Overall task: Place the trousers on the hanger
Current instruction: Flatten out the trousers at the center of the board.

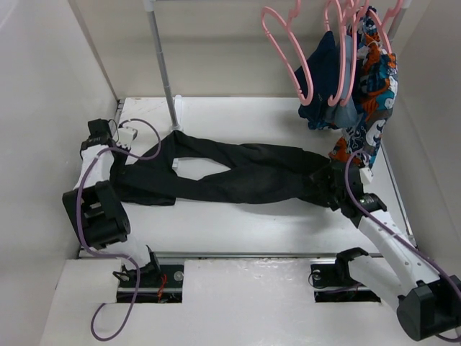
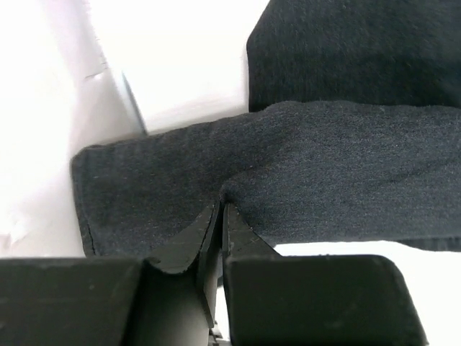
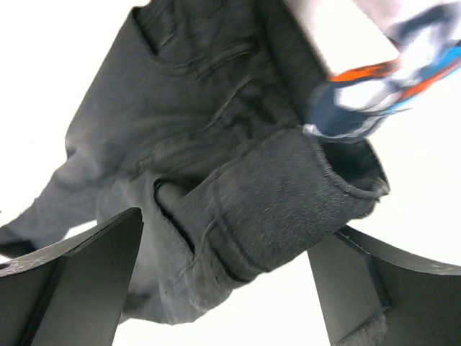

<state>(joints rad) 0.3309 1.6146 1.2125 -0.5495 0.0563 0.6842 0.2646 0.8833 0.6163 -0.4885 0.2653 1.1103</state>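
The left gripper point(image 2: 218, 213) has its jaws pressed together, pinching a small pucker of black cloth near the hem of a trouser leg. The right gripper point(image 3: 238, 227) is spread wide, its fingers either side of the bunched waistband but not closed on it. The trousers point(image 1: 245, 176) lie flat across the white table point(image 1: 238, 223), legs crossed and running left, waist to the right. They look soft and limp, fairly light, and likely to sag and slide wherever they are unsupported. A firm pinch on the thick waistband seam, or on the doubled hem, seems the safest hold. The empty pink hanger point(image 1: 306, 101) hangs from a rail at the far right, well apart from the trousers, beside hangers carrying a navy garment point(image 1: 324, 72) and a patterned garment point(image 1: 371, 94).
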